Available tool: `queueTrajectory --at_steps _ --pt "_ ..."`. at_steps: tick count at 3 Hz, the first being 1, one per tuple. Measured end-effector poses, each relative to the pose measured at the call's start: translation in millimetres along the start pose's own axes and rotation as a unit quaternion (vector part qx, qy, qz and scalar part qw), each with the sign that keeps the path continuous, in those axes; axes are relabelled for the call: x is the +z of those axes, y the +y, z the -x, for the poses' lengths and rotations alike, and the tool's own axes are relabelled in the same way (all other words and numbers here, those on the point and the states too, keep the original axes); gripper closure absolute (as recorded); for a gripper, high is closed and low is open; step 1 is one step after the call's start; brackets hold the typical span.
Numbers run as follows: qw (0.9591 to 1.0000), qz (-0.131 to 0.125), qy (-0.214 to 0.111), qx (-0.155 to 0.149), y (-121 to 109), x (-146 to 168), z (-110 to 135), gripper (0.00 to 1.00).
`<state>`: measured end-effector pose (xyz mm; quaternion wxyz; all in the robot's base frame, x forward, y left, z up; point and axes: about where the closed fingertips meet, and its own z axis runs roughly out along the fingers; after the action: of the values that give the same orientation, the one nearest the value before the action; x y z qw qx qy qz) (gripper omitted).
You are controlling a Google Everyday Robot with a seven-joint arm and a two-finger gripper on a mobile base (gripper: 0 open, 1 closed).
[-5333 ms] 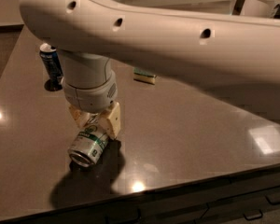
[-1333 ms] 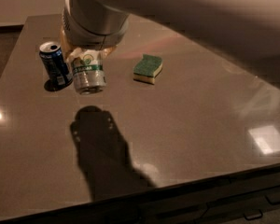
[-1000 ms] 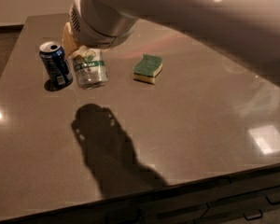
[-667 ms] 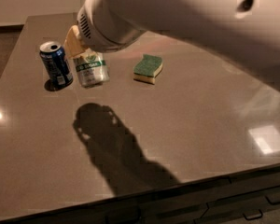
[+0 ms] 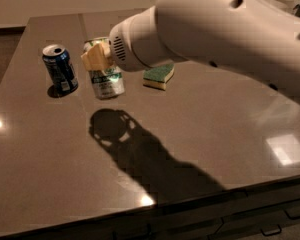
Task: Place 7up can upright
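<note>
Looking at our big table (image 5: pixel 200 149), we see our gripper (image 5: pixel 104 55) closed around the top of the 7up can (image 5: pixel 109 81), held almost straight in the air above the table. If we let go while it leans, it could tip over.

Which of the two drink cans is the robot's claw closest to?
The silver-white 7up can with green lettering: the gripper sits right at its top half. The dark blue can stands apart beside it, with nothing touching it.
</note>
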<state>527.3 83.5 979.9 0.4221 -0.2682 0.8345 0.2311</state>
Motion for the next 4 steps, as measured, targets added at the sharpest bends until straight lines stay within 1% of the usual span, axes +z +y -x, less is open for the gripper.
queueTrajectory --at_steps 1,2,3,4 --pt "0.9995 0.029 -0.009 0.001 -4.4 2.4 -10.4 1.0" --pt "0.9979 0.062 -0.017 0.002 -4.8 4.4 -18.9 1.0" --pt "0.9953 0.092 -0.026 -0.01 -2.0 8.1 -23.9 1.0" --pt "0.9938 0.107 -0.02 -0.023 -5.4 16.3 -34.6 1.0"
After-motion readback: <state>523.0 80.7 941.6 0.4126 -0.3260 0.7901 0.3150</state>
